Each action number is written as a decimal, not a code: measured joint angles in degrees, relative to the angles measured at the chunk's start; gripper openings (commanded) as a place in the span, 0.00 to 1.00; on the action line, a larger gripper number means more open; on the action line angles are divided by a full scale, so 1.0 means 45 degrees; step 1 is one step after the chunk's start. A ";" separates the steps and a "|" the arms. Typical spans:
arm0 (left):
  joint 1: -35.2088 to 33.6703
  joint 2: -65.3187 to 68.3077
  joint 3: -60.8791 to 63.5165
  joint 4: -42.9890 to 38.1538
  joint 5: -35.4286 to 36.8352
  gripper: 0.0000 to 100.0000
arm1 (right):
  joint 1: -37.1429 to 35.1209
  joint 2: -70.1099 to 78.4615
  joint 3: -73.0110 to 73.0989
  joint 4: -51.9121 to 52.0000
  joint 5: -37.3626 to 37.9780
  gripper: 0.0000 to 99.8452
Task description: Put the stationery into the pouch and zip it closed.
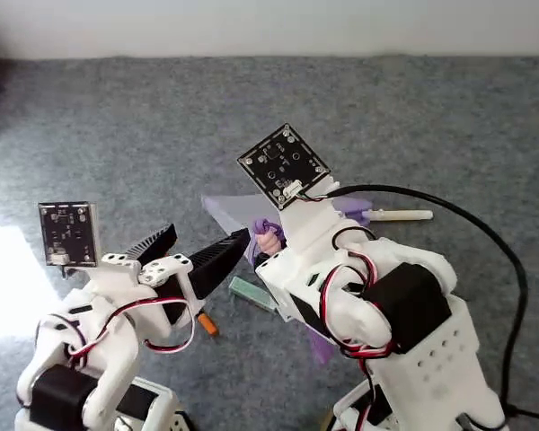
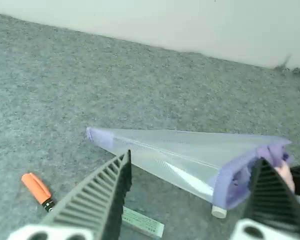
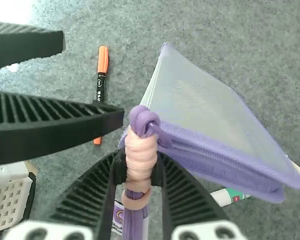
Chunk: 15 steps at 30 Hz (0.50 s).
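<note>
The translucent pouch (image 1: 232,212) with purple trim is held up off the grey carpet by one end. My right gripper (image 3: 140,165) is shut on its pink and purple zipper pull (image 3: 141,150), seen in the high view at the pouch's near end (image 1: 268,235). My left gripper (image 1: 209,233) stands open just left of the pull, its fingers (image 2: 102,195) close to the pouch (image 2: 180,155) without touching it. An orange marker (image 1: 207,325) and a green-and-white flat piece (image 1: 251,294) lie on the carpet below. A white pen (image 1: 400,215) lies to the right.
Another white marker (image 3: 230,196) lies under the raised pouch (image 3: 215,125). A black cable (image 1: 485,238) loops along the right arm's side. The grey carpet (image 1: 162,126) runs back to a white wall.
</note>
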 measured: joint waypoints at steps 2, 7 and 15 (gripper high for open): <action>0.0195 0.0000 0.0000 0.0000 0.0000 0.36 | 0.0000 0.0000 0.0000 0.0000 0.0000 0.01; 0.0449 0.0000 0.0000 0.0000 0.0039 0.36 | 0.0000 0.0000 0.0000 0.0000 0.0000 0.01; 0.0488 0.0000 0.0664 0.0000 0.0020 0.36 | 0.0020 0.0000 0.0000 0.0000 0.0000 0.01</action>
